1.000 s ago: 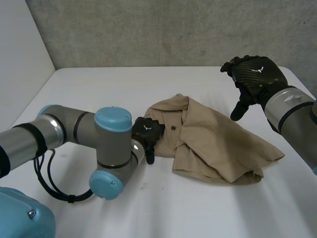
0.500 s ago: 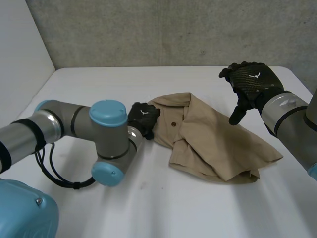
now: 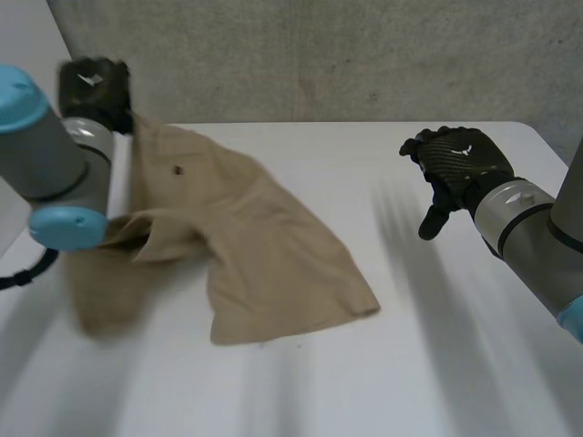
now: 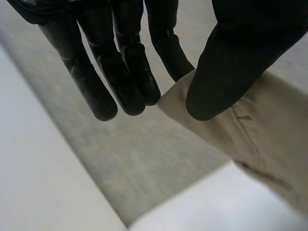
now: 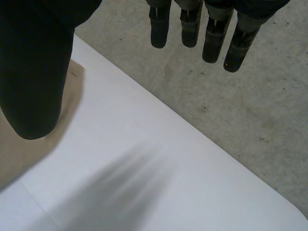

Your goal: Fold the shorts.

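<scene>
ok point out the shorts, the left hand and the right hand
shorts [image 3: 264, 246]: head view, middle of the cloth
left hand [image 3: 95, 85]: head view, back of the hand
right hand [image 3: 457, 160]: head view, back of the hand

Grey tubular arms [image 3: 521, 220], light-blue round caps [image 3: 56, 228], black left hand [image 3: 94, 82], black right hand [image 3: 455, 164], small white marks

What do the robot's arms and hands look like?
The left arm and right arm are fat grey tubes with round light-blue caps. The left robot hand and right robot hand are black, with long fingers, a thick thumb and a small white mark on the back.
</scene>
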Available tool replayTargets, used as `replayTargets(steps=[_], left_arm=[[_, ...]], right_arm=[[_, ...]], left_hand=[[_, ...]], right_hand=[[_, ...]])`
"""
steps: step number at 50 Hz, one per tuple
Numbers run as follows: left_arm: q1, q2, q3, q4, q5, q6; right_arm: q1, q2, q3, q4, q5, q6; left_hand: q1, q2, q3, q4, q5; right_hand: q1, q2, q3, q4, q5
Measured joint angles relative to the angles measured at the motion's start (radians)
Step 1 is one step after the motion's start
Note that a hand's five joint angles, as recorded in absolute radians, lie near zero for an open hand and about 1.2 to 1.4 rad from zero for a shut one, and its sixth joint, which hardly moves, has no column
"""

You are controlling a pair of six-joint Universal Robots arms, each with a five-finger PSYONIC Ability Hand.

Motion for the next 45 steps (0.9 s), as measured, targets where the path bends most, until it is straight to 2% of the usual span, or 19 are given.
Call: replayTargets(steps=[6, 12, 18, 25, 30, 32, 35, 40, 45], left_arm=[[0.024, 0.065, -0.019, 0.051, 0.017, -0.120], [-0.039, 0.075, -0.021, 0.056, 0.113, -0.255], [-0.159, 0.044, -0.032, 0.045, 0.239, -0.330], [-0.416, -0.090, -0.110, 0.026, 0.440, -0.349], [-0.553, -0.185, -0.141, 0.021, 0.512, -0.339], [-0.584, -0.205, -0.144, 0.020, 0.518, -0.333], [-0.615, -0.213, -0.146, 0.011, 0.511, -0.311], [-0.600, -0.163, -0.148, -0.026, 0.458, -0.246], [-0.501, -0.029, -0.176, -0.122, 0.343, -0.139]], right_arm=[[0.013, -0.001, 0.002, 0.000, 0.000, -0.001], [0.023, -0.003, 0.004, 0.001, 0.001, -0.001], [0.023, -0.005, 0.003, 0.001, 0.002, -0.001], [0.007, -0.025, -0.017, -0.001, 0.033, -0.008], [-0.027, -0.039, -0.031, -0.007, 0.078, -0.013], [-0.041, -0.041, -0.033, -0.009, 0.087, -0.016], [-0.062, -0.043, -0.037, -0.011, 0.090, -0.025], [-0.076, -0.043, -0.042, -0.003, 0.072, -0.075], [-0.075, -0.042, -0.040, 0.045, 0.012, -0.205]], left_hand=[[0.000, 0.000, 0.000, 0.000, 0.037], [0.000, 0.000, 0.003, 0.000, 0.050], [0.000, 0.001, 0.004, 0.000, 0.058], [0.000, 0.002, 0.006, 0.001, 0.067], [0.000, 0.002, 0.006, 0.004, 0.067], [-0.372, -0.369, -0.339, -0.348, -0.244], [-0.685, -0.682, -0.659, -0.673, -0.539], [-0.819, -0.873, -0.858, -0.877, -0.740], [-0.883, -0.940, -0.927, -0.936, -0.801]], right_hand=[[0.000, 0.000, 0.000, 0.000, 0.000], [0.000, 0.000, 0.000, 0.000, 0.000], [0.000, 0.000, 0.000, 0.000, 0.000], [0.000, 0.000, 0.000, 0.000, 0.000], [0.000, 0.000, 0.000, 0.000, 0.000], [0.000, 0.000, 0.000, 0.000, 0.000], [0.000, 0.000, 0.000, 0.000, 0.000], [0.000, 0.000, 0.000, 0.000, 0.000], [0.000, 0.000, 0.000, 0.000, 0.000]])
